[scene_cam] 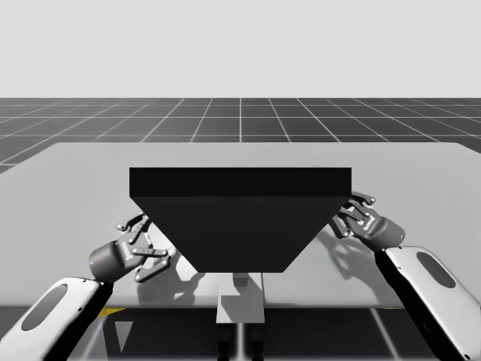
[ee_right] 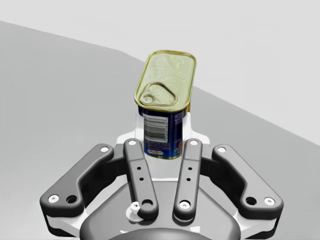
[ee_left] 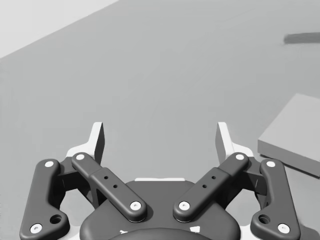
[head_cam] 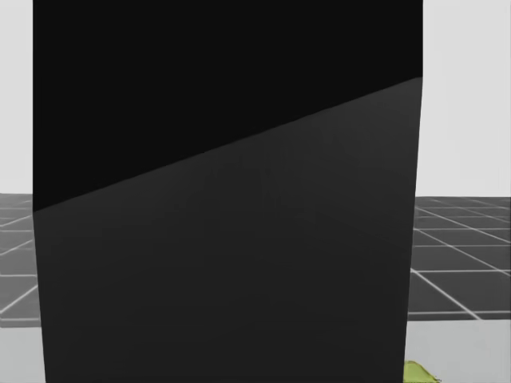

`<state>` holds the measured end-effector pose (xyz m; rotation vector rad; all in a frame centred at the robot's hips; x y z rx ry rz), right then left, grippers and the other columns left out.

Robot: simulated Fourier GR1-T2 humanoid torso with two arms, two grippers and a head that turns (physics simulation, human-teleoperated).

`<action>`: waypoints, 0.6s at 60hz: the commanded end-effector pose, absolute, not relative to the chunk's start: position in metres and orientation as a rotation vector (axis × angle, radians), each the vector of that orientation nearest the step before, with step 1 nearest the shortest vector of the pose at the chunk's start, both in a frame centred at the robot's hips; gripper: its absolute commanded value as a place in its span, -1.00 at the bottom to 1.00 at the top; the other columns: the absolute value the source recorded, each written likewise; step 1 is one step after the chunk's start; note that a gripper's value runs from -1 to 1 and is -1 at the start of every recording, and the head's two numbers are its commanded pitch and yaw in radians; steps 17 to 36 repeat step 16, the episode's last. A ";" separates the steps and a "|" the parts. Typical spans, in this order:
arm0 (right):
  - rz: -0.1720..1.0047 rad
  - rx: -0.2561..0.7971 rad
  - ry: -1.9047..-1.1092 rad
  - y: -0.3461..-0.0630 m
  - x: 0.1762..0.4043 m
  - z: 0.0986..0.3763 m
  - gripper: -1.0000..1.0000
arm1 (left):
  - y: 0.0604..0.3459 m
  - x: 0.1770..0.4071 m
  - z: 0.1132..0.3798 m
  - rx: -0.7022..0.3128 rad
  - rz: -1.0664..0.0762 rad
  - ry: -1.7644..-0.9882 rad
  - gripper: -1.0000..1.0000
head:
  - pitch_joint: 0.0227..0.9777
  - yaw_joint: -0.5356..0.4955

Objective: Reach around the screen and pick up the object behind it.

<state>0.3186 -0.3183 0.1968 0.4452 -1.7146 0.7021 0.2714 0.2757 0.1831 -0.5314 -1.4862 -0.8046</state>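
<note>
So the blue rectangular can with the gold pull-tab lid is sitting right between the fingers of my right end effector. In the right wrist view, both fingers are pressed against its sides, so that end effector is clamped narrow on the can. The can is upright and its lid tips a bit toward the camera. I can't tell whether its bottom is touching the worktop, because the fingers hide that part.

From the high view, the right end effector is tucked up against the right edge of the black screen, which stands in the middle of the worktop and hides whatever is behind it. In the head view the screen blocks almost everything. A yellow-green sliver pokes out by its lower right corner, about the same colour as the can's lid, but I honestly can't say it's the same thing.

My left end effector is near the screen's left side, low over the worktop. In the left wrist view the left end effector is spread wide with nothing between its fingers, and a grey slab lies off beside it.
</note>
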 end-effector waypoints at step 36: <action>0.419 0.133 -2.102 -0.326 0.324 0.322 1.00 | 0.279 0.276 0.191 -0.513 -0.742 -1.521 -1.00 | -0.77 -0.05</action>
